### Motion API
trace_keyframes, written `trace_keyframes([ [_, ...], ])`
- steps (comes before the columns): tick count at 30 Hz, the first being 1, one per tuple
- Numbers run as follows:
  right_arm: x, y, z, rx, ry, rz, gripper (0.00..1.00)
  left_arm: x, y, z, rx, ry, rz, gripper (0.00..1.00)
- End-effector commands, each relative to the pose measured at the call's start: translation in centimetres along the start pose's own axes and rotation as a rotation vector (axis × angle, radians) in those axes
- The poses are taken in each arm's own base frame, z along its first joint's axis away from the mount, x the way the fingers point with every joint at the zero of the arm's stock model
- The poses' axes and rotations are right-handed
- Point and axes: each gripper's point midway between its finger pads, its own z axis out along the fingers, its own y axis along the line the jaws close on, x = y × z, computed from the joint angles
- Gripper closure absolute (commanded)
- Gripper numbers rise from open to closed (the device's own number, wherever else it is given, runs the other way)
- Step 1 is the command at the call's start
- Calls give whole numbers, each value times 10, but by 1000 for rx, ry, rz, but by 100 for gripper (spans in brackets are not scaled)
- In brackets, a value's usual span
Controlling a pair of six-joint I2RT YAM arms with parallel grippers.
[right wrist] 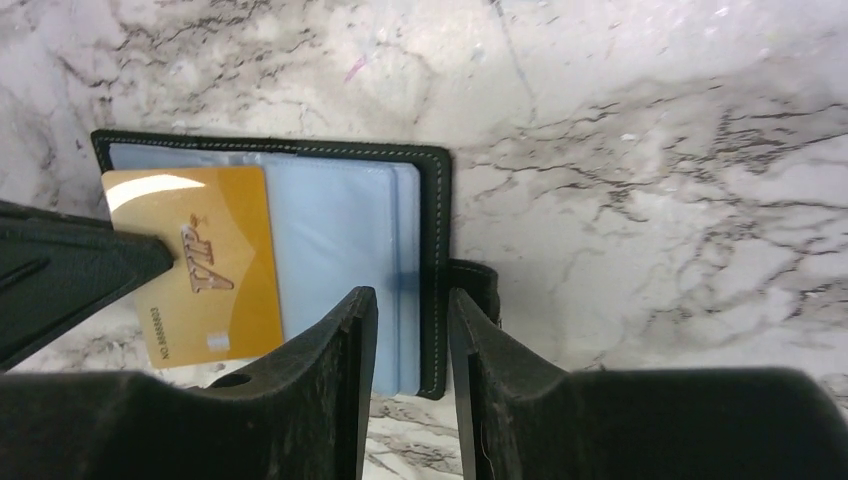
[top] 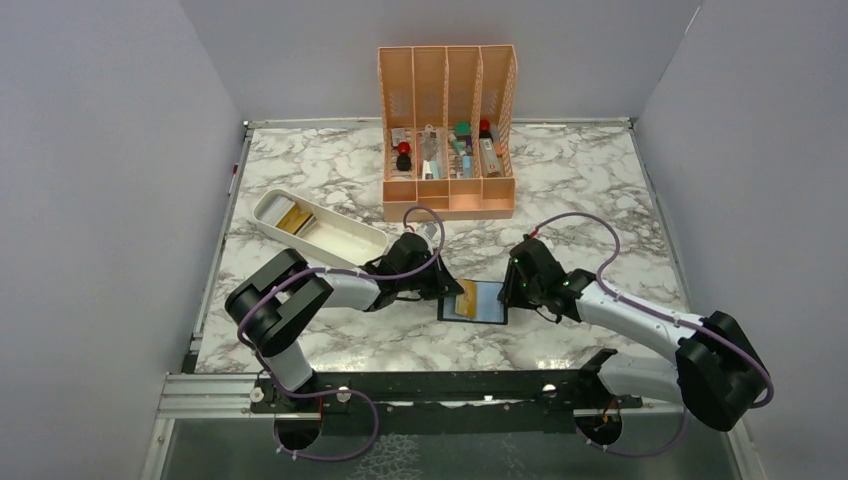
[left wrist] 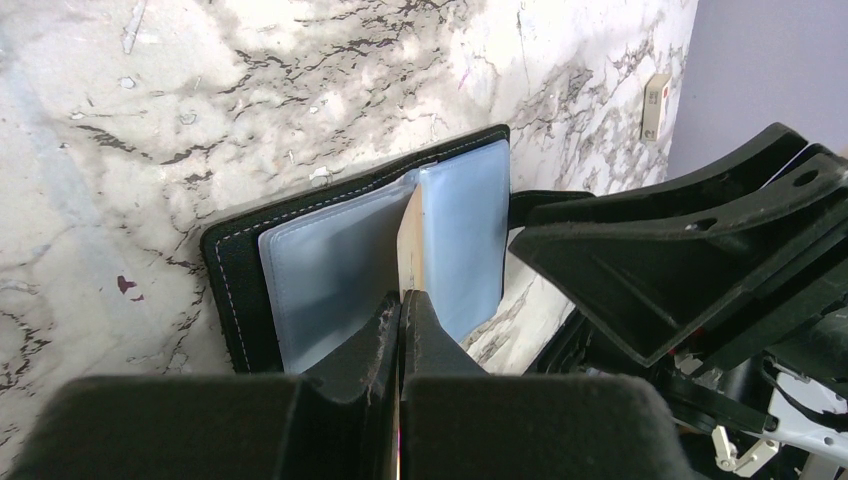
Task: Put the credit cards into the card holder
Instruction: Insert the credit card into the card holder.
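Note:
The black card holder [top: 490, 314] lies open on the marble table, bluish pockets up. My left gripper [top: 440, 287] is shut on a gold credit card [top: 466, 297] at the holder's left side. In the left wrist view the gripper [left wrist: 403, 300] pinches the card [left wrist: 410, 245] edge-on, its far end in among the blue pockets [left wrist: 330, 270]. In the right wrist view the card [right wrist: 215, 255] lies over the holder's [right wrist: 437, 230] left half. My right gripper [right wrist: 410, 300] is open by a narrow gap, empty, over the holder's right edge by the clasp tab [right wrist: 478, 285].
A white oblong tray [top: 340, 238] holding more gold cards [top: 292, 218] stands behind the left arm. A tall orange slotted organiser [top: 448, 195] with small items stands at the back centre. Grey walls close in the table on three sides.

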Motion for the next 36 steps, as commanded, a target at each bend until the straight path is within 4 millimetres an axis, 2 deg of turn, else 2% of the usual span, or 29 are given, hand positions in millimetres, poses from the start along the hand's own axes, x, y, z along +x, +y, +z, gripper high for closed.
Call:
trace_keyframes([
  [1,-10,-16,1,98,-48,-15,63,6,14,3,-40,-1,11,100],
  [6,9,-7,14,23,24,-6,68,6,9,3,-28,5,5,100],
  [10,21,-12,21,36,57,3,71,6,1,1,-7,5,1,100],
  [16,24,-14,21,31,56,8,74,4,3,3,-9,-8,-7,100],
  [23,21,-20,18,62,36,5,75,5,-6,4,35,-9,-16,100],
  [29,21,-21,19,62,37,6,83,6,-9,4,40,-14,-9,100],
  [33,21,-21,19,64,37,2,83,7,1,5,11,-25,-4,100],
  [36,19,-18,18,54,37,2,81,14,18,12,-31,-1,-16,100],
])
